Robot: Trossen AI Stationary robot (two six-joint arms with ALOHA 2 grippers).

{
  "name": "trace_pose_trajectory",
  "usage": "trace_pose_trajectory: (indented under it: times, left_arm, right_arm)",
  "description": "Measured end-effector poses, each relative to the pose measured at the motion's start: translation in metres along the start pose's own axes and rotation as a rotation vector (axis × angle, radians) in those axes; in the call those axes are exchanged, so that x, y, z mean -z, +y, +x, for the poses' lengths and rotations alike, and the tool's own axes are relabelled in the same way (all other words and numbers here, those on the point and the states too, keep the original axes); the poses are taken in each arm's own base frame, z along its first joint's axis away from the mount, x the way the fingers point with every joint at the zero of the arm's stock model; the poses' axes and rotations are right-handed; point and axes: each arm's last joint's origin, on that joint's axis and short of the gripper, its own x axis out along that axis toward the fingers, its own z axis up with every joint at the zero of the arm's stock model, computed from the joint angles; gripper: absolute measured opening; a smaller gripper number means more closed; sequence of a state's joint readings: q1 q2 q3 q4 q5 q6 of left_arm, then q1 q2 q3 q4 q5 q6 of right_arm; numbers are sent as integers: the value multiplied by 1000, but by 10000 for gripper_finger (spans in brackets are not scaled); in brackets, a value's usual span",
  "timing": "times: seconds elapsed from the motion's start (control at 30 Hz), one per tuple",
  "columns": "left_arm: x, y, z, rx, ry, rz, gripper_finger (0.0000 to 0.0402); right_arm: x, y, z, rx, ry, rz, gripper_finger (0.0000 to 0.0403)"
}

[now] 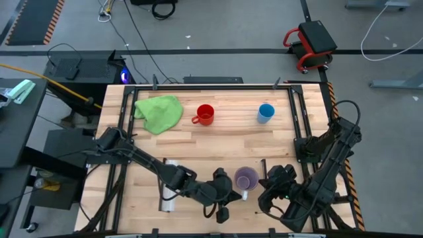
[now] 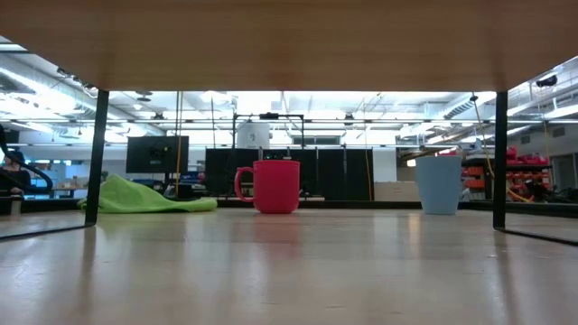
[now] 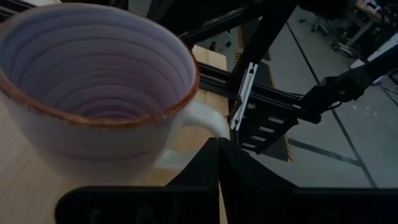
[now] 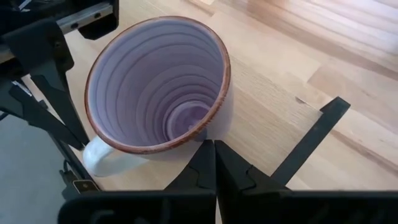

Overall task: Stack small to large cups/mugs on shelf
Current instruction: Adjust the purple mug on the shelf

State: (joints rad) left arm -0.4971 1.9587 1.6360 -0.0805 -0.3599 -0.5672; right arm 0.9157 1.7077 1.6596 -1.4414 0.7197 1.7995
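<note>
Purple mug (image 1: 246, 178) on the shelf (image 1: 198, 192), left gripper (image 1: 228, 196) and right gripper (image 1: 269, 194) flanking it with fingers together, empty; fetching the blue cup (image 1: 266, 113) likely comes next.

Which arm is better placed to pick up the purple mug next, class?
Probably left. In the high view the left gripper sits right beside the purple mug, on its handle side. The right gripper sits slightly farther off. Both are shut.
</note>
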Motion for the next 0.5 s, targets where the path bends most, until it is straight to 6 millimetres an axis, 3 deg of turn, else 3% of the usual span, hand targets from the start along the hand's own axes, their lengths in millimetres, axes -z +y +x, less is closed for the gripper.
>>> trace_pose_trajectory:
  times: [0.27,0.5]
  left_arm:
    - [-2,3,2,6,5,-4,22]
    - [-3,4,2,20,13,-4,9]
  right_arm:
    - [-1,0,1,3,-1,-13,0]
    - [-3,0,3,8,-3,-14,0]
